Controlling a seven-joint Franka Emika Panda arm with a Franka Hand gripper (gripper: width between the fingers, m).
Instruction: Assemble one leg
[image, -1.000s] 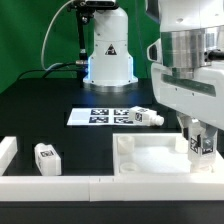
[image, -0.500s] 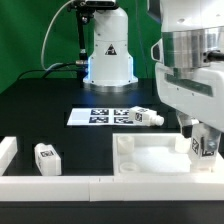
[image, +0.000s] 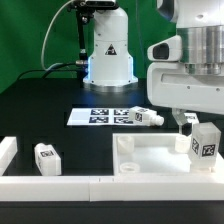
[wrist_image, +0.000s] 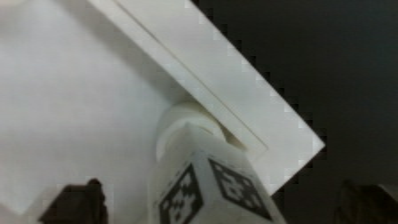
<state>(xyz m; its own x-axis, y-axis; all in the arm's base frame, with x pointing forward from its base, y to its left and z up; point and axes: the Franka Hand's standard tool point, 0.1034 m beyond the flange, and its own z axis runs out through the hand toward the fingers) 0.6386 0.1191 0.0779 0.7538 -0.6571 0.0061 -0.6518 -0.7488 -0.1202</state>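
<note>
A black warning triangle, seemingly, marks the robot base (image: 110, 52).

The exterior view is fixed off the arm, set low beyond one edge of the black worktop (image: 40, 110), looking level across it toward the arm's base at the far edge. It takes in much of the worktop from a moderate distance.

The wrist view looks down along the gripper (wrist_image: 217, 205), very close to the surface; both finger (wrist_image: 79, 203) tips frame it.

Both views share the tabletop (image: 150, 158) corner and the upright leg (image: 203, 141) standing there, near the exterior view's right.
</note>
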